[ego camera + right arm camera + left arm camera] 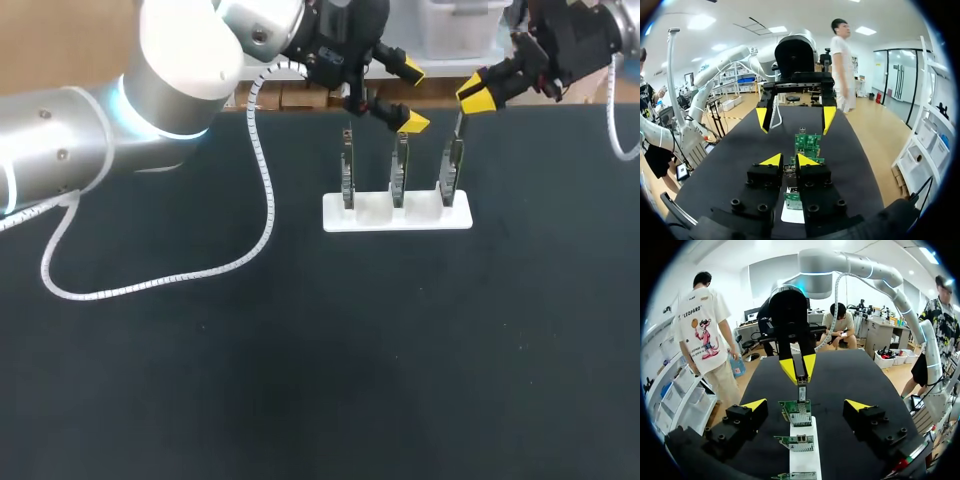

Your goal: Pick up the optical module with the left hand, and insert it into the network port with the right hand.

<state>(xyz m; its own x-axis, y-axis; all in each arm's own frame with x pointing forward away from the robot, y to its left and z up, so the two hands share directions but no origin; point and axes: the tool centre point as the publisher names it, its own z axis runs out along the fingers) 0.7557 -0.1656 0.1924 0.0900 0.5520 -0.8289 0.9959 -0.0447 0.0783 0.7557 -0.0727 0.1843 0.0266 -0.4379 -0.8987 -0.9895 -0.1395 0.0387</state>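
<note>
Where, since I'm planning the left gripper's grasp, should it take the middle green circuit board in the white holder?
Probably its free top edge, from straight above, pinching the flat faces: the middle green circuit board stands upright, base in the white holder.

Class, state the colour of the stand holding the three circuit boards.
The stand is white; clearest in the head view.

We list | table cover [300, 380]: black, matt, cloth-like | holder [397, 215]: white smooth plastic | boards [399, 175]: green, matt, metal ports | optical module [801, 391]: dull grey metal | left arm [60, 140]: glossy silver shell | cable wrap [268, 190]: white plastic spiral | fingertips [476, 97]: yellow matt plastic
</note>
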